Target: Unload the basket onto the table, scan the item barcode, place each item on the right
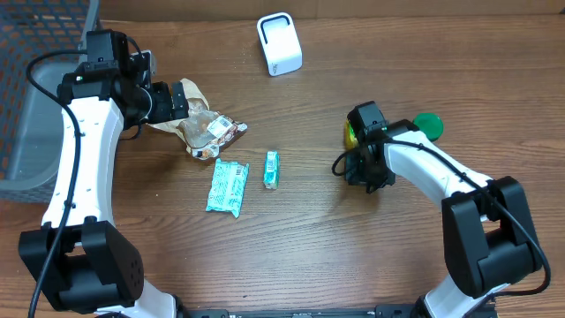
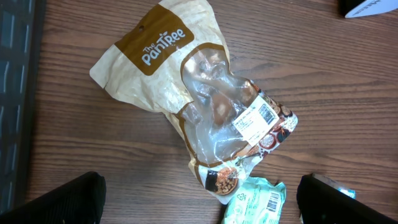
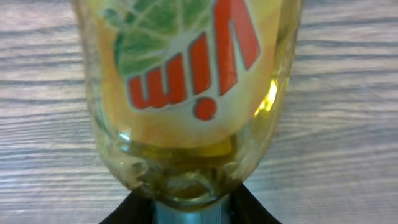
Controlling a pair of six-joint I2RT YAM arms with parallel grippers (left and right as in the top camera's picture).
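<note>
A clear snack bag (image 2: 199,93) with a tan "PanTree" top lies on the wood, its white barcode label (image 2: 256,119) facing up. My left gripper (image 2: 199,205) hovers well above it (image 1: 205,128), open, both dark fingers (image 2: 62,199) wide apart and holding nothing. A yellow "Vim" bottle (image 3: 186,81) fills the right wrist view. My right gripper (image 3: 189,211) is closing on it, dark jaws against both sides. From overhead only a yellow sliver of the bottle (image 1: 350,132) and a green disc (image 1: 430,125) show beside that gripper (image 1: 366,132). A white scanner (image 1: 279,42) stands at the back.
A teal packet (image 1: 228,186) and a small green box (image 1: 272,169) lie in the middle of the table. The packet's corner (image 2: 255,202) lies well below the left fingers. A grey basket (image 1: 26,88) fills the far left edge.
</note>
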